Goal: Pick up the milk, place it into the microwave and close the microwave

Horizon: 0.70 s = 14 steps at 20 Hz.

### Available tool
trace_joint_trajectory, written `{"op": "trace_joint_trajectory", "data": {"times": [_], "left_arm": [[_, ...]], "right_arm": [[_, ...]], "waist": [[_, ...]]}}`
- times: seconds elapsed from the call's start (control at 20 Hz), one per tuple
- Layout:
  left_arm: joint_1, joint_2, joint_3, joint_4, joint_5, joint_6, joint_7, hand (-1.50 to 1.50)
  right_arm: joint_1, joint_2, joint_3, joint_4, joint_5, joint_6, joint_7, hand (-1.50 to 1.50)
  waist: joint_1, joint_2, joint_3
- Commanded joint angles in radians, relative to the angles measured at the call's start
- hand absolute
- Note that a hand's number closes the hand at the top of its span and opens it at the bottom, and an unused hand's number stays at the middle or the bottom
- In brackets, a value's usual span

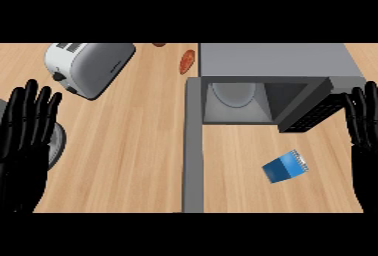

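Counter (125, 150), light wood, fills the frame and carries everything. Microwave (273, 65) sits upper right, grey top toward the upper edge, cavity facing the robot w/ the turntable plate (235, 92) visible inside. Its door (193, 145) is swung fully open, running as a grey strip from mid-frame down to the lower edge. Judging by that, the opening is ready to take the carton and the door sits left of the reach path, where a later push could shut it.

Toaster (88, 67), upper left, lies well apart from the work and looks irrelevant.

Left hand (26, 145), at the left edge, fingers straight and spread upward, holds nothing; it's resting, partly over a grey round thing at the edge that I can't identify. Right hand (363, 120), at the right edge, is likewise flat w/ fingers straight up, empty, beside the microwave's dark control panel.

Milk (285, 167), a small blue carton, lies lower right on the counter, in front of the cavity, btwn door and right hand, touching neither. Pickup not yet begun; right hand is the nearer one.

Reddish-brown item (187, 61), small, upper centre beside the microwave; can't tell what.
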Motion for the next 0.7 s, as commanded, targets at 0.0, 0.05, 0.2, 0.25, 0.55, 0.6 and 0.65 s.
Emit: {"op": "trace_joint_trajectory", "data": {"times": [0.0, 0.05, 0.2, 0.25, 0.55, 0.6, 0.65], "left_arm": [[-0.083, 0.024, 0.067, 0.088, 0.045, -0.017, -0.006, -1.50], [-0.051, 0.044, 0.048, -0.021, 0.053, -0.038, 0.064, -1.50], [-0.013, 0.118, 0.142, 0.009, 0.192, -0.148, 0.033, -1.50], [-0.115, 0.138, 0.180, 0.140, 0.205, -0.156, -0.002, -1.50], [0.048, 0.108, 0.233, 0.001, 0.479, -0.216, 0.118, -1.50], [0.069, 0.157, 0.301, 0.011, 0.549, -0.272, 0.108, -1.50], [0.103, 0.124, 0.266, -0.046, 0.547, -0.241, 0.156, -1.50]], "right_arm": [[0.008, -0.018, 0.005, -0.116, -0.033, 0.029, 0.085, -1.50], [0.066, -0.041, -0.012, -0.094, -0.057, 0.075, 0.038, -1.50], [0.100, -0.101, -0.055, -0.169, -0.161, 0.158, 0.090, -1.50], [0.086, -0.099, -0.052, -0.160, -0.168, 0.159, 0.104, -1.50], [0.183, -0.086, -0.046, -0.234, -0.316, 0.222, 0.144, -1.50], [0.185, -0.097, -0.067, -0.208, -0.335, 0.245, 0.118, -1.50], [0.238, -0.071, -0.023, -0.256, -0.280, 0.230, 0.135, -1.50]], "waist": [[-0.006, 0.013, 0.009], [-0.004, 0.012, 0.010], [-0.005, 0.011, 0.009], [-0.010, 0.013, 0.009], [-0.002, 0.011, 0.009], [0.001, 0.011, 0.009], [0.000, 0.011, 0.009]]}}
